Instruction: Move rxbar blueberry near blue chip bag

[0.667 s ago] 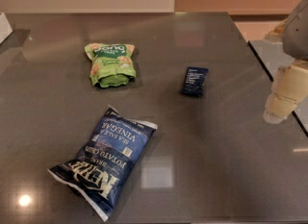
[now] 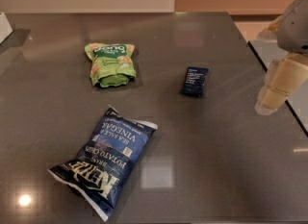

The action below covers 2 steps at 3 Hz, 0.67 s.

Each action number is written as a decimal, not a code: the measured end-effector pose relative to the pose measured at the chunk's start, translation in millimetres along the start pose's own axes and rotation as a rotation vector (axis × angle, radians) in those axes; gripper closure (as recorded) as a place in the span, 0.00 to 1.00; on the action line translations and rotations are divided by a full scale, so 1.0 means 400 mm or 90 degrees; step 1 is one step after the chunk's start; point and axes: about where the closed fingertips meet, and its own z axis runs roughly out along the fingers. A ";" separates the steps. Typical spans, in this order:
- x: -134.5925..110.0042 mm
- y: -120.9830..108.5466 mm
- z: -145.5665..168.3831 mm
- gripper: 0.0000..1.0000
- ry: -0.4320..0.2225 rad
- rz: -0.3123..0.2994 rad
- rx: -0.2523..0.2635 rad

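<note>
The rxbar blueberry is a small dark navy wrapper lying flat on the dark table, right of centre. The blue chip bag is a large crinkled Kettle bag lying at the front left, well apart from the bar. My gripper hangs at the right edge of the view, above the table's right side, to the right of the bar and not touching it. It holds nothing that I can see.
A green snack pouch lies at the back left. The dark grey table ends at a right edge near the gripper. A white object sits at the far left edge.
The gripper has shifted slightly left, towards the bar. The bar and both bags have not moved.
</note>
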 end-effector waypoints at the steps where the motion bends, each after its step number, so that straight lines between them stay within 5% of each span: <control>1: -0.037 -0.052 0.042 0.00 -0.053 0.009 -0.010; 2: -0.068 -0.106 0.104 0.00 -0.094 0.006 -0.003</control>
